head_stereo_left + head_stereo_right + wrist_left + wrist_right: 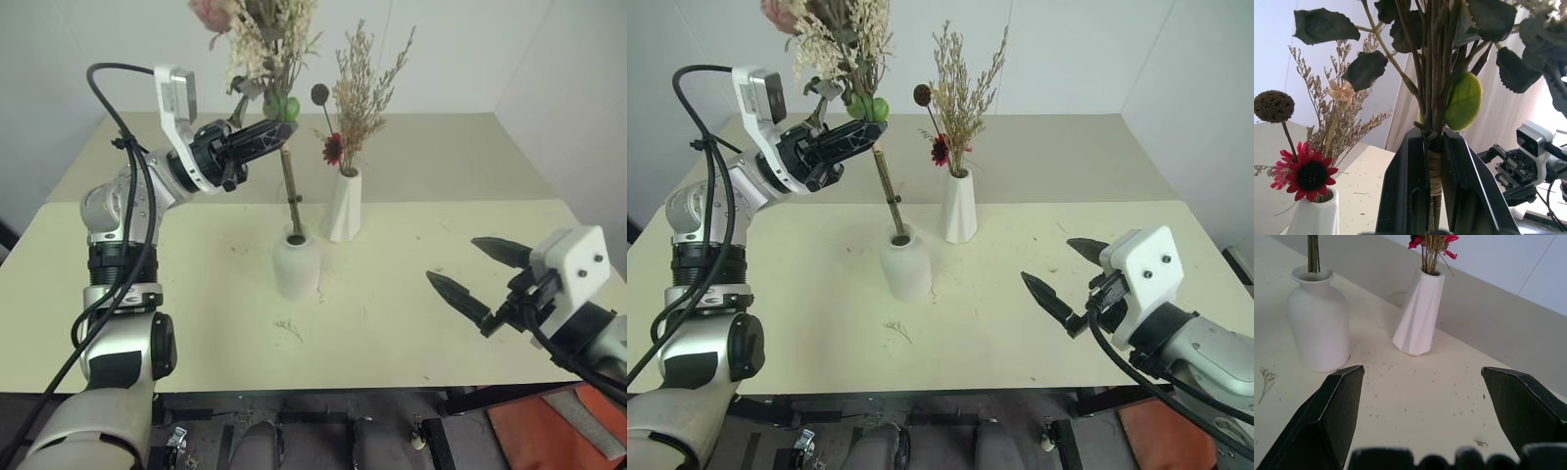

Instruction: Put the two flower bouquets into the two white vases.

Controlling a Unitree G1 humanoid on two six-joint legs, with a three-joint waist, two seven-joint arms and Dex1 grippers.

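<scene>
On the pale cream surface (411, 323), two white vases are stood near the middle: the squat vase (296, 262) nearer the robot and the slim tapered vase (344, 206) just beyond it and to its right, apart from it. The thin bouquet (358, 98) of beige grasses, with a red daisy-like flower and a dark seed head, is seated in the slim vase. The rose bouquet (260, 44), with pink rose, cream sprigs and green leaves, is held up above the squat vase, its stems leaning slightly and their lower end entered in the wide mouth. The left pincer (266, 137) is closed on the bound stems of this bouquet, high above the vase, pointing to the right. The right pincer (480, 274) is held well above the right part of the surface, its black fingers spread wide with nothing between them, well apart from both vases. Nothing is seen to stand between the right pincer and the vases. Small plant crumbs are scattered over the surface, and a loose dried sprig (287, 328) is found lying in front of the squat vase. A seam is noted running across the surface behind the vases. Plain white walls are seen behind and to the right. An orange-red patch (534, 426) is visible on the floor at lower right. No legible writing or label is observed.
</scene>
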